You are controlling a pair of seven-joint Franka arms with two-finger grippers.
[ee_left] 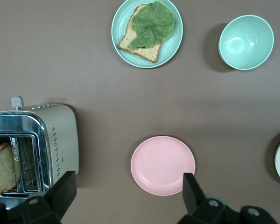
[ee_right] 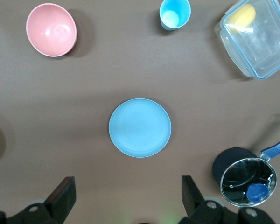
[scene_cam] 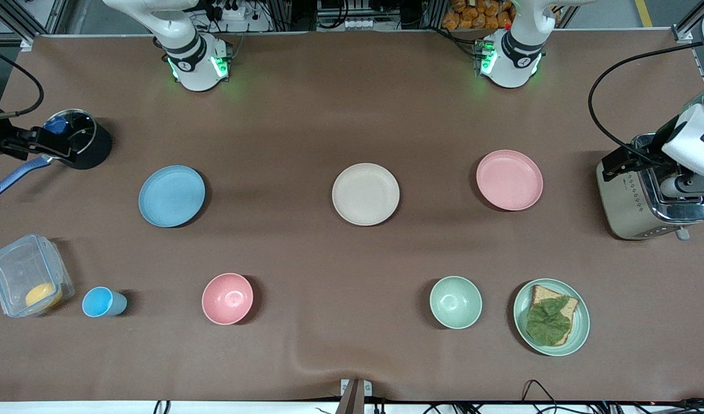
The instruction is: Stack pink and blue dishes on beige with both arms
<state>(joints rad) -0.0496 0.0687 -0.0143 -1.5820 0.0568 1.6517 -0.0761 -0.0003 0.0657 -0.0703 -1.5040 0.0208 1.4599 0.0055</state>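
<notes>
A brown cloth covers the table (scene_cam: 329, 115) (rumpled near its front edge).

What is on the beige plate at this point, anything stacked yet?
Nothing shows on the beige plate; its whole surface is bare. The pink plate and blue plate each lie apart on the table. What the beige plate covers cannot be seen.

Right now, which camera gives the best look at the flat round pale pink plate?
The left wrist view: the flat round pale pink plate lies whole and large near the frame's centre. The front view shows it whole but smaller, toward the left arm's end. The right wrist view does not show it.
</notes>
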